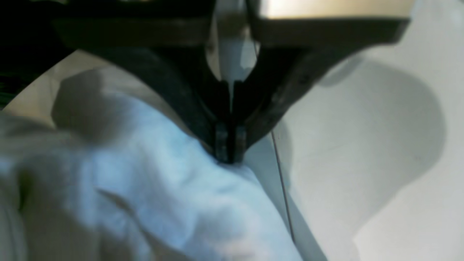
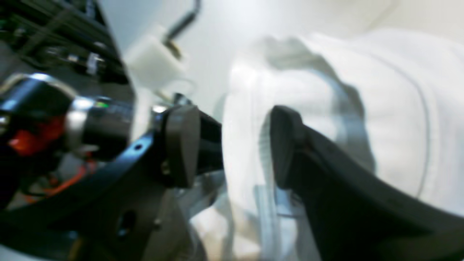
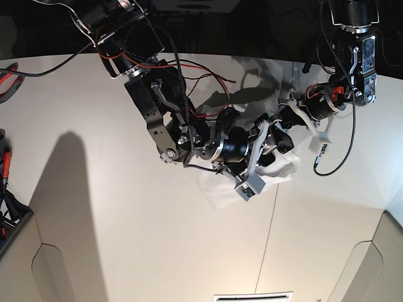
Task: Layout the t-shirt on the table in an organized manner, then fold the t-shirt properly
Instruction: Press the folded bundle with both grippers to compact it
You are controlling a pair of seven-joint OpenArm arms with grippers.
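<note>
We see the t-shirt bunched mid-table; our left gripper pinches its fabric tight; our right gripper gapes wide around a fold; cables and both arms crowd it.

Left edge — cables — red, black

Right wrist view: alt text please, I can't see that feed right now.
The right gripper stands open, its two dark fingers on either side of a bunched fold of the white t-shirt; whether they touch it is blurred. The rest of the shirt lies crumpled on the right, with the pale table behind and the other arm's wiring at left.
</note>
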